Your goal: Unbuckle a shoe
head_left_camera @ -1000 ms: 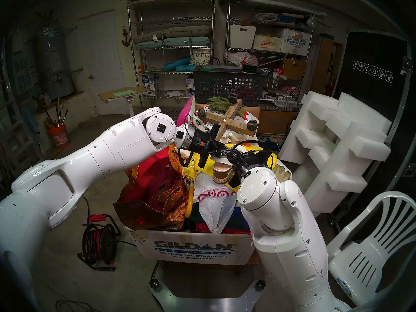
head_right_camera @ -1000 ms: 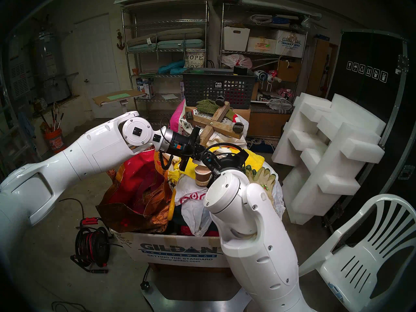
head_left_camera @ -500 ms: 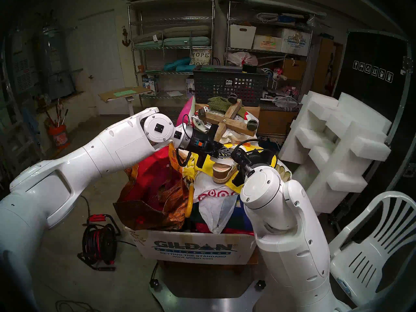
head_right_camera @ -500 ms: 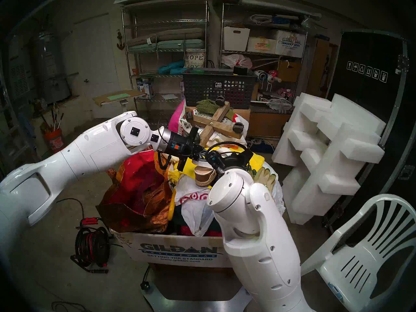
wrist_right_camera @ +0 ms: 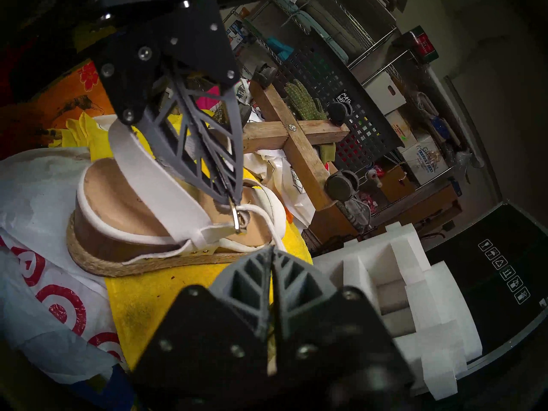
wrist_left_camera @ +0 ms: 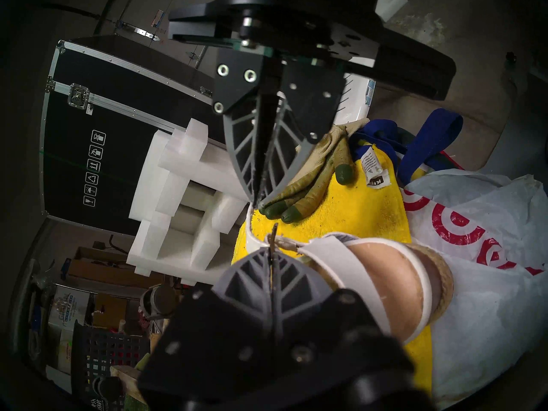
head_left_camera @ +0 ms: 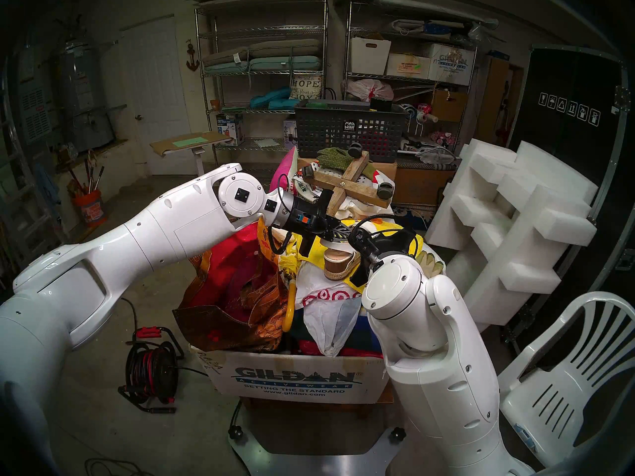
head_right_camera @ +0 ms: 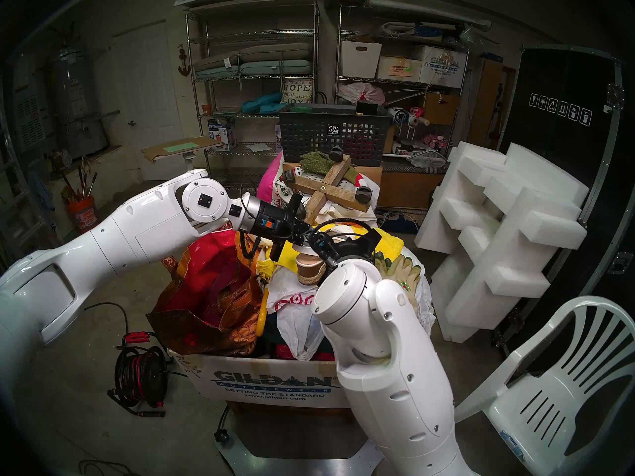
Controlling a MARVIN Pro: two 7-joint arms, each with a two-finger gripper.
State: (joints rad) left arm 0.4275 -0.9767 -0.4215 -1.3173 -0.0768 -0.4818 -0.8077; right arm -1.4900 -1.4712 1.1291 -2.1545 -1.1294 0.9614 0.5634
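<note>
The shoe (head_left_camera: 340, 264), a wedge sandal with white straps, a brown heel and a jute-trimmed sole, lies on a yellow towel on top of the heap. The right wrist view shows it (wrist_right_camera: 118, 199) best. There my left gripper (wrist_right_camera: 232, 198) comes in from above, shut on the metal buckle (wrist_right_camera: 237, 220). The thin ankle strap (wrist_right_camera: 264, 220) runs from the buckle to my right gripper (wrist_right_camera: 272, 251), which is shut on its end. In the left wrist view the left gripper (wrist_left_camera: 271, 250) and the right gripper (wrist_left_camera: 257, 198) point tip to tip, a short way apart.
The yellow towel (wrist_right_camera: 178, 285) rests on a Target bag (head_left_camera: 326, 295) in a full Gildan box (head_left_camera: 295, 379). A wooden cross with casters (head_left_camera: 347, 183) lies just behind the shoe and work gloves (wrist_left_camera: 311, 176) to its right. White foam blocks (head_left_camera: 515, 217) and a plastic chair (head_left_camera: 567, 379) stand on the right.
The left arm has drawn back a little to the left. The right forearm swung right and came back. The shoe's heel tilted slightly. Both grips look unchanged.
</note>
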